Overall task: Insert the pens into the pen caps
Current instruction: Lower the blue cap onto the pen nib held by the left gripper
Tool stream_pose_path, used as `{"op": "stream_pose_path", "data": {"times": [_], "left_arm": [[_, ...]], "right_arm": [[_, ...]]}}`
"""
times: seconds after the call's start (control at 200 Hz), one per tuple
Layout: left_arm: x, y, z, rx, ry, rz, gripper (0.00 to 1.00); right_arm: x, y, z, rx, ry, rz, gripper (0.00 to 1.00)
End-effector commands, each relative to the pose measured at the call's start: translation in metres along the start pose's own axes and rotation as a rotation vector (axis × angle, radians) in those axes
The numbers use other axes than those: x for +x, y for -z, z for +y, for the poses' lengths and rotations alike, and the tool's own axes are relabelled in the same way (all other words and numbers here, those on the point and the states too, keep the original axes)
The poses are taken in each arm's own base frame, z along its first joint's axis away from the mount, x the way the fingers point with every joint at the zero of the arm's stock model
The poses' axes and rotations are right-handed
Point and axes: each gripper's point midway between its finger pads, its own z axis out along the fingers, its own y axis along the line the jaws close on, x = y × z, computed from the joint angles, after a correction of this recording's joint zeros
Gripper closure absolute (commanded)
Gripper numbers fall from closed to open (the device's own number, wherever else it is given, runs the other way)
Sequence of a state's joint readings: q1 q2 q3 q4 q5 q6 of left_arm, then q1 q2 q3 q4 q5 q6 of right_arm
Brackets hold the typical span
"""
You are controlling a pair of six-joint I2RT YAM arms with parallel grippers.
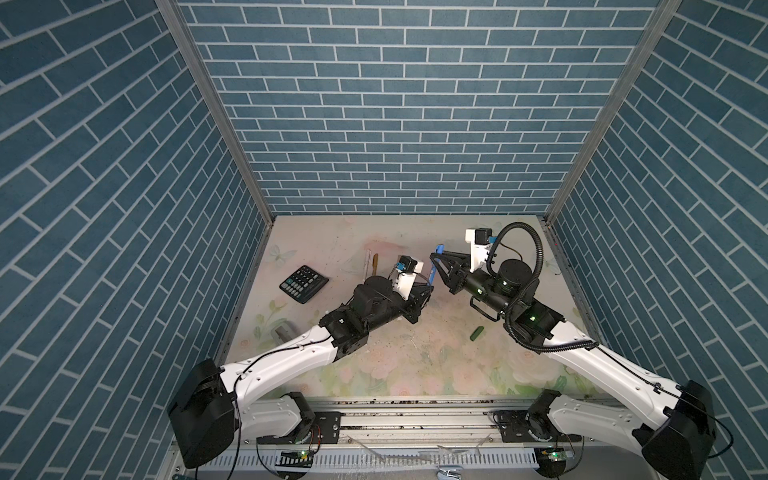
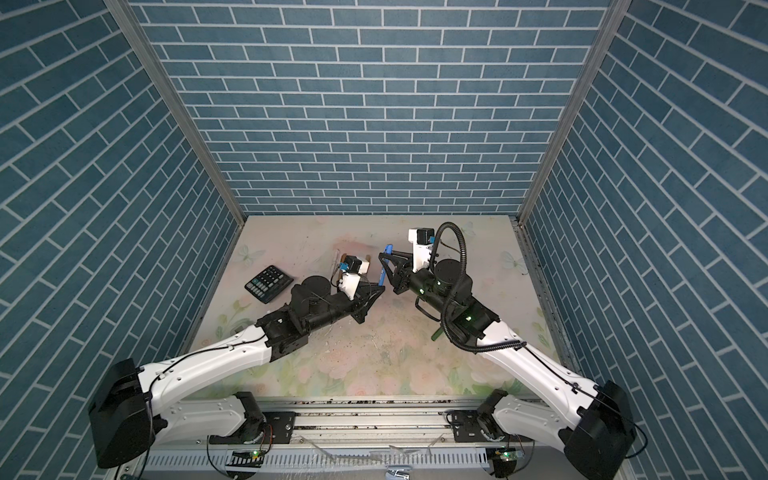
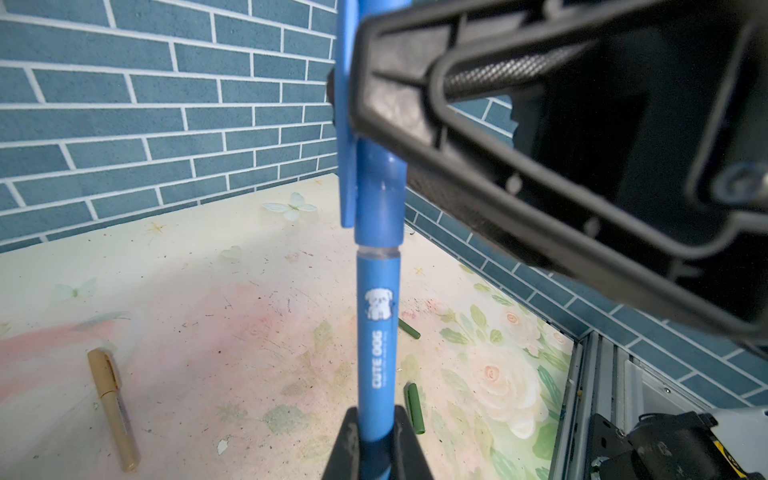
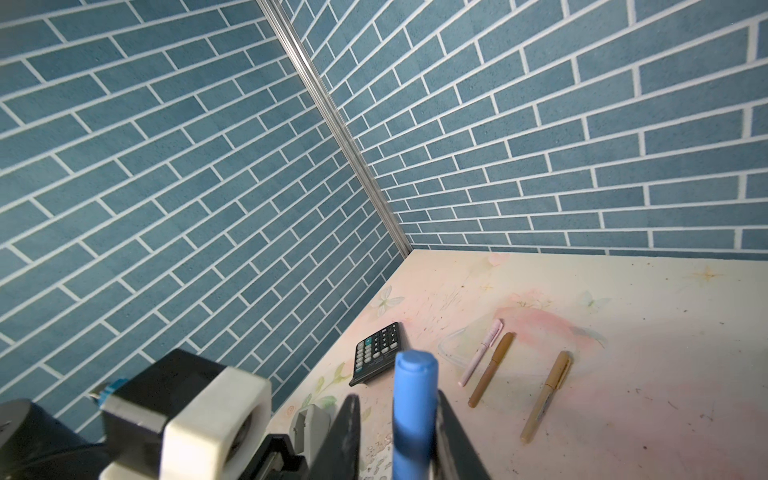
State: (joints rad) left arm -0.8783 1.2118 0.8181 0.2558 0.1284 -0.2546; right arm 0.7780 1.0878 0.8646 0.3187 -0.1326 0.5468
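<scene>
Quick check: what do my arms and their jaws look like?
Left arm and right arm: white shells, black joints, thin black cables. A ribbed black hose loops over the right, which shows green lights. Left gripper and right gripper: black triangular ribbed jaws.

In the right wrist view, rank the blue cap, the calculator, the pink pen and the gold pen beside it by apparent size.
1. blue cap: largest, though it is nearest the camera.
2. calculator.
3. gold pen and pink pen: nearly alike in length, so not ranked.
</scene>
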Motion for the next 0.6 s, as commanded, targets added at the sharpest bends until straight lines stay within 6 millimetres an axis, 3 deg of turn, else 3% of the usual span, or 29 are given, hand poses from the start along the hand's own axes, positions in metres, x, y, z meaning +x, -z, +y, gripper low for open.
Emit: {"op": "stream_pose_path", "data": {"times": [0.0,0.27,0.595], "left_arm": [[-0.031,0.009,-0.004,0.015,-0.026,-0.113,1.00],[-0.029,0.008,-0.005,0.018,-0.032,-0.106,1.00],[-0.032,0.010,-0.005,0.018,-0.038,-0.113,1.00]], "right_arm": [[0.014,0.009,0.005,-0.017,-0.024,0.055,0.65],[0.021,0.017,0.005,0.001,-0.027,0.109,0.57],[0.017,0.025,0.003,0.046,0.006,0.143,0.58]]}}
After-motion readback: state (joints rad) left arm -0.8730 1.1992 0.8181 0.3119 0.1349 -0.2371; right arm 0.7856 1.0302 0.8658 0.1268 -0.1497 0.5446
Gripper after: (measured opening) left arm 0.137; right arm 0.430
